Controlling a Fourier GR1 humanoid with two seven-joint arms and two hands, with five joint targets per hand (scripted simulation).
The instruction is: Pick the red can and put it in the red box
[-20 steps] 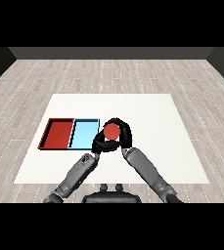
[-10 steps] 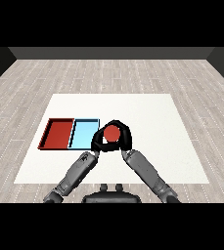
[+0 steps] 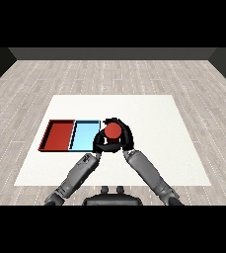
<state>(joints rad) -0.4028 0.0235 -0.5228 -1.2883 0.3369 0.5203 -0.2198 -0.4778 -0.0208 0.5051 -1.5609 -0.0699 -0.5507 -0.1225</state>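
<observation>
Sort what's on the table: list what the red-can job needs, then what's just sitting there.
Needed for the job:
- red can
- right hand, curled round the can
- red tray, where the can goes

Just there:
- light blue tray, beside the red one
- left hand, close by the can; whether it grips is unclear
</observation>
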